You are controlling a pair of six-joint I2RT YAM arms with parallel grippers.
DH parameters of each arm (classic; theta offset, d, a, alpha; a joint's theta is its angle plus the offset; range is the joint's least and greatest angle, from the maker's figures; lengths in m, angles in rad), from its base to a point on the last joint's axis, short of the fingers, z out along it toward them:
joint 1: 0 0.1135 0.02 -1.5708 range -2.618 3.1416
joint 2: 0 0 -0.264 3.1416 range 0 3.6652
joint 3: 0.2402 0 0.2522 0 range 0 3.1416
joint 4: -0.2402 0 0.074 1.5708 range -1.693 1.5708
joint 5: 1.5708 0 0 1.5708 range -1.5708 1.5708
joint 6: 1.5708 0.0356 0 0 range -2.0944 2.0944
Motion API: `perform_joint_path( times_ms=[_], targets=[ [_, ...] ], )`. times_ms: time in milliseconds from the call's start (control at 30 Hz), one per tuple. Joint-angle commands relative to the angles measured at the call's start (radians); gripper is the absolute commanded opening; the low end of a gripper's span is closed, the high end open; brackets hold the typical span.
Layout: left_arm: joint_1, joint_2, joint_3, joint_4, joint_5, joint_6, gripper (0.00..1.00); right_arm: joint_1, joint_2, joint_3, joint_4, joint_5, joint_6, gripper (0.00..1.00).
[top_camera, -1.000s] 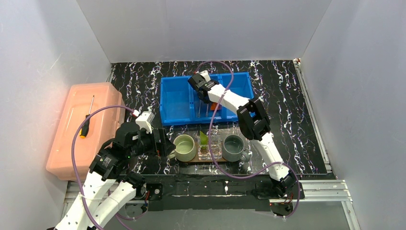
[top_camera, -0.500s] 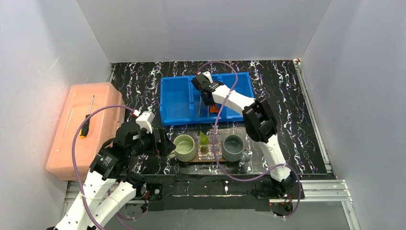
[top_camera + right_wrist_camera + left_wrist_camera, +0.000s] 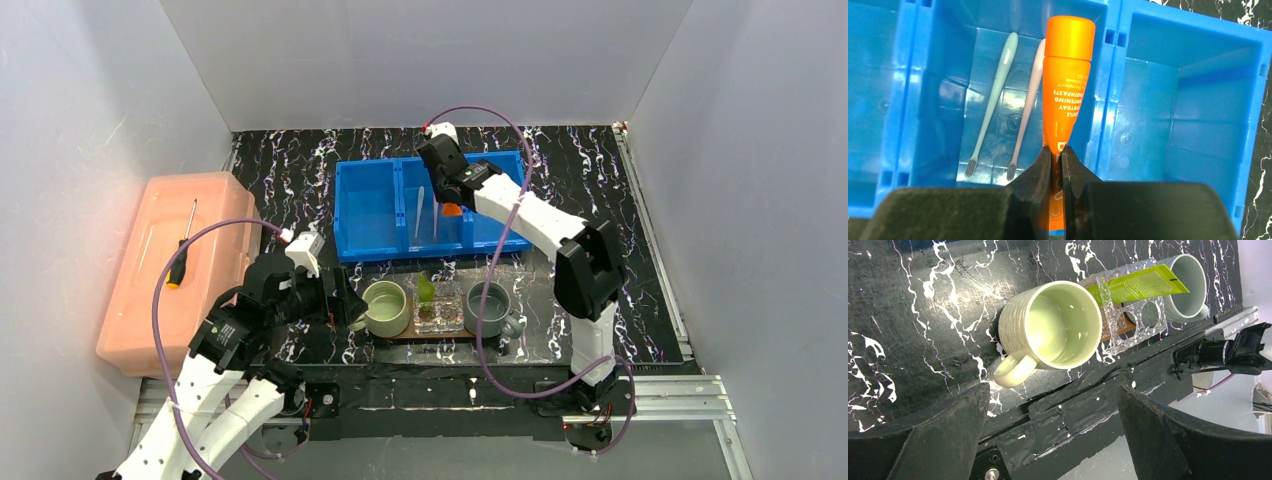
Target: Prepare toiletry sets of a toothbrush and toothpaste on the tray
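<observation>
My right gripper [image 3: 1061,152] is shut on the orange tube [image 3: 1067,80] and holds it lifted above the middle compartment of the blue bin [image 3: 1108,95]; it shows in the top view [image 3: 452,209] too. Two thin pale toothbrushes [image 3: 993,100] [image 3: 1025,105] lie in that compartment, also seen from above [image 3: 419,212]. The lime-green tube [image 3: 1138,285] leans in the clear holder [image 3: 1130,315] on the dark-brown tray [image 3: 437,334], between the green mug [image 3: 1053,325] and grey mug [image 3: 1185,285]. My left gripper [image 3: 1053,430] is open and empty beside the green mug, near the table's front edge.
A pink lidded box [image 3: 175,265] with a screwdriver [image 3: 180,255] on it stands at the left. The blue bin [image 3: 380,205] sits behind the tray. White walls enclose the table.
My right gripper has risen with the orange tube, away from the bin floor. The left arm has not moved.
</observation>
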Motion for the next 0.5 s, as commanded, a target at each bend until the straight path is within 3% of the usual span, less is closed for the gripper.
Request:
perform_joint_path(
  times_ms=[0,467],
  targets=[
    [0.004,0.01,-0.006,0.004,0.003,0.01,0.98,0.007,-0.137,-0.071,0.101,-0.066,-0.053,0.01],
    [0.005,0.04,0.009,-0.001,0.017,0.01,0.98,0.067,-0.541,-0.337,0.174,-0.344,-0.177,0.01]
  ],
)
